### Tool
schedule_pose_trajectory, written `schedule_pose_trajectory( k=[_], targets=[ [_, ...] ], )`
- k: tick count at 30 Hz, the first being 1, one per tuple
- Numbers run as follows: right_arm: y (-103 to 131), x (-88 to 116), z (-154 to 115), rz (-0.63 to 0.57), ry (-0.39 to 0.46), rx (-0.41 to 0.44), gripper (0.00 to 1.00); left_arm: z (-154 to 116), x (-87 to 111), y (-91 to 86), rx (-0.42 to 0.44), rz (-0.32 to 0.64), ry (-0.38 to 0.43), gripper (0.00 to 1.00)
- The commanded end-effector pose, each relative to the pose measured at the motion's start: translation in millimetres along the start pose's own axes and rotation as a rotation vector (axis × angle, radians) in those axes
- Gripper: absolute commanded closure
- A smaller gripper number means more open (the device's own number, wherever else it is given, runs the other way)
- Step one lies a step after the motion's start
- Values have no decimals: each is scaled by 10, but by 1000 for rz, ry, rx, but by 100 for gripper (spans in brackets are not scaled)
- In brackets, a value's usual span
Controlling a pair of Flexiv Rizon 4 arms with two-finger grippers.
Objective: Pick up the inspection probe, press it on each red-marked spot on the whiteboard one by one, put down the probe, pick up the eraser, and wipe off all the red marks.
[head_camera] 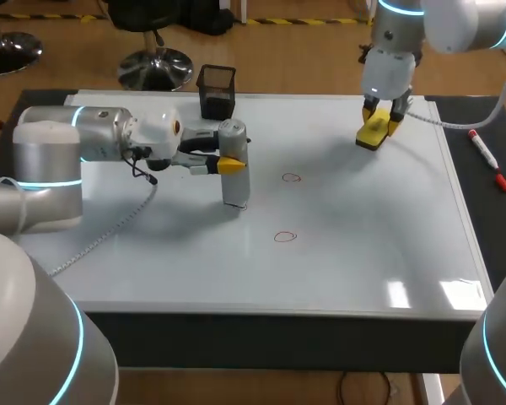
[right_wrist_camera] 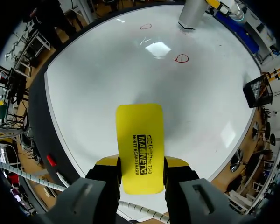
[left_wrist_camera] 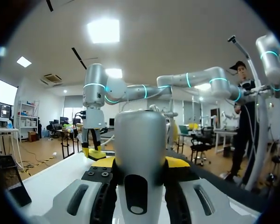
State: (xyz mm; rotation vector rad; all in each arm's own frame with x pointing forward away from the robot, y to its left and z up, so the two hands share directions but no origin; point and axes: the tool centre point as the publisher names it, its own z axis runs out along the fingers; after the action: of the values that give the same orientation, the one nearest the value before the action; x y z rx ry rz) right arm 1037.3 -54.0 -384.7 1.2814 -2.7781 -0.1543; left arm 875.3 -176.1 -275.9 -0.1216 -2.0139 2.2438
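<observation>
The probe (head_camera: 234,160) is held upright just above the whiteboard (head_camera: 363,253), its long axis vertical. The left fingers (head_camera: 230,165) clamp it around its middle, coming at it sideways from the left. Its tip hovers just over a faint red mark (head_camera: 243,206) (the probe's foot hides most of it, so I cannot tell how well centred it is).

The coming move turns on where the other two marks lie from that tip. One (head_camera: 291,177) is near, off to the right and a little farther from the robot. The other (head_camera: 285,237) is also to the right but nearer the robot. Both sit on the side away from the left arm. I judge that the probe must lift, travel rightward with its axis kept vertical, and come down again. The left arm is much the nearer to both.

The eraser (right_wrist_camera: 140,140) is clamped across its short width by the right fingers (right_wrist_camera: 176,162), its long axis running out ahead of them. It is at the far right part of the whiteboard, well apart from every mark, and it is clear of the surface. By my reading the pressing step is in hand with two marks left, and the wiping comes after.
</observation>
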Motion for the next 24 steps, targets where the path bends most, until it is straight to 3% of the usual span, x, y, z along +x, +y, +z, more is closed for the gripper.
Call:
schedule_pose_trajectory(
  k=[1, 24],
  targets=[
    [1, 7, -18, -1, 3, 3, 100, 14, -53, 86, 9, -1, 6, 100],
    [1, 7, -18, -1, 3, 3, 100, 22, -56, 236, -17, -32, 2, 100]
  ],
)
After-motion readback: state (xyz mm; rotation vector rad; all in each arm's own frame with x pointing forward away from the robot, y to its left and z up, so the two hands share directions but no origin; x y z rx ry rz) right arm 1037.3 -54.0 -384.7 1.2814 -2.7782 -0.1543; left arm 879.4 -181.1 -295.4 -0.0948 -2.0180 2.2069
